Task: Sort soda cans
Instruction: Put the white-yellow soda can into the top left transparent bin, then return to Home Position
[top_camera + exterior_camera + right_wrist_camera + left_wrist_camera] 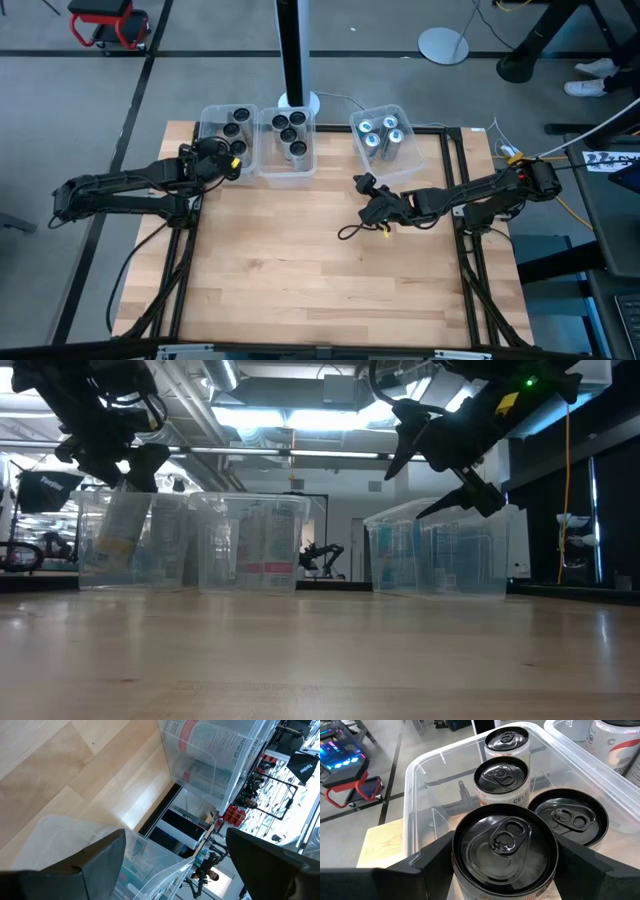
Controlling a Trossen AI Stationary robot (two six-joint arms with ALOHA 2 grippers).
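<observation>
Three clear bins stand along the table's far edge. The left bin (212,128) holds three black-topped soda cans (501,775). My left gripper (226,162) reaches over that bin's near end from the left, shut on another black-topped soda can (505,845). The middle bin (288,168) holds several dark-topped cans (290,135). The right bin (400,165) holds silver, blue-topped cans (380,135). My right gripper (366,196) hangs open above the bare table, near the right bin, with nothing between its fingers (90,865). My left gripper pinches the soda can's upper side wall (465,882), just under the top rim, between its two fingers (427,865). The fingers slant down from the table's left. The can hangs top up, slightly tilted, its lower part (120,530) inside the left bin.
The near two thirds of the wooden table (300,270) is bare. A black post (292,50) rises behind the middle bin. Cables trail off the table's right side (510,155).
</observation>
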